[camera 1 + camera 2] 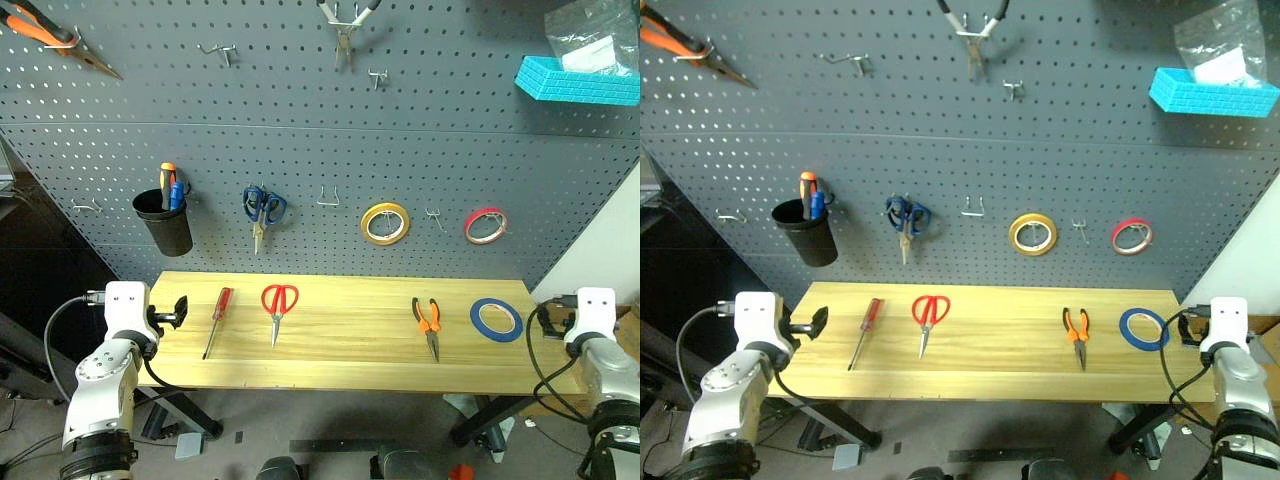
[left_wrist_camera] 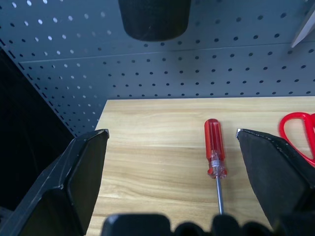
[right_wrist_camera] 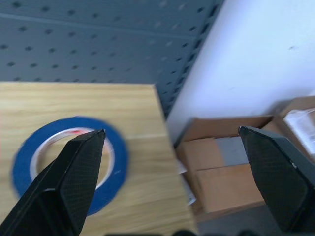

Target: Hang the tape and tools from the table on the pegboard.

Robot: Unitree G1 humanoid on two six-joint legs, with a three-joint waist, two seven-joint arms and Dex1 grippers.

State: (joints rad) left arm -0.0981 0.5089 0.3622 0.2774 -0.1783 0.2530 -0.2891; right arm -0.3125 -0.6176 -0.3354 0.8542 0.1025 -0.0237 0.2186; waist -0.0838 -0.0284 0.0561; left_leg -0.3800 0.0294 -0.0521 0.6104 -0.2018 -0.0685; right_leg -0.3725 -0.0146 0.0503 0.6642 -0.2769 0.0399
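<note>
Four task items lie flat on the long light yellow wooden table (image 1: 340, 350), in a row in front of the large dark grey perforated pegboard (image 1: 300, 150) that rises behind its far edge. On the board hang a black cup (image 1: 165, 220) holding tools at the left, blue-handled scissors (image 1: 263, 212), a yellow tape roll (image 1: 385, 222) and a red-pink tape roll (image 1: 486, 225), with a light blue basket (image 1: 578, 80) at the upper right.

On the tabletop, from left to right: the slim screwdriver with a translucent red handle (image 1: 216, 320), handle at the far end; the red-handled scissors (image 1: 279, 310), blades pointing to the near edge; the orange-and-black-handled pliers (image 1: 428, 323), nose toward the near edge; and the thin flat ring of blue tape (image 1: 496, 319) near the right end.

The left gripper (image 1: 180, 308) hovers at the table's left end, just left of the screwdriver, its black fingers (image 2: 83, 172) spread wide with nothing between them. The right gripper (image 3: 172, 142) sits at the table's right end beside the blue ring, fingers (image 3: 74, 177) also wide apart and empty.
</note>
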